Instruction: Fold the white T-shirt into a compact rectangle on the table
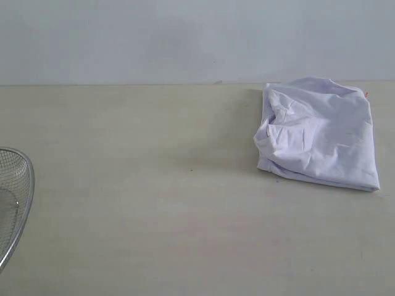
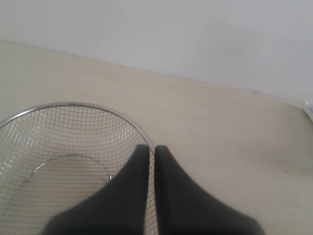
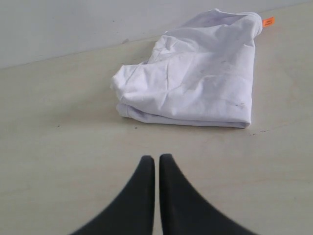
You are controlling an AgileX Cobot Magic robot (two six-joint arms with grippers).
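The white T-shirt [image 1: 318, 132] lies folded into a rumpled rectangle on the table [image 1: 154, 203], at the far right near the back edge. In the right wrist view the same white T-shirt [image 3: 195, 78] shows a small orange tag [image 3: 268, 21] at one corner. My right gripper [image 3: 156, 159] hangs shut and empty above bare tabletop, a short way from the shirt. Over the rim of a wire basket my left gripper [image 2: 151, 148] is shut with nothing in it. Neither gripper appears in the exterior view.
A round wire-mesh basket [image 1: 15, 197] stands at the table's left edge; the left wrist view shows the wire-mesh basket [image 2: 63, 142] with nothing in it. A pale wall [image 1: 185, 37] runs behind the table.
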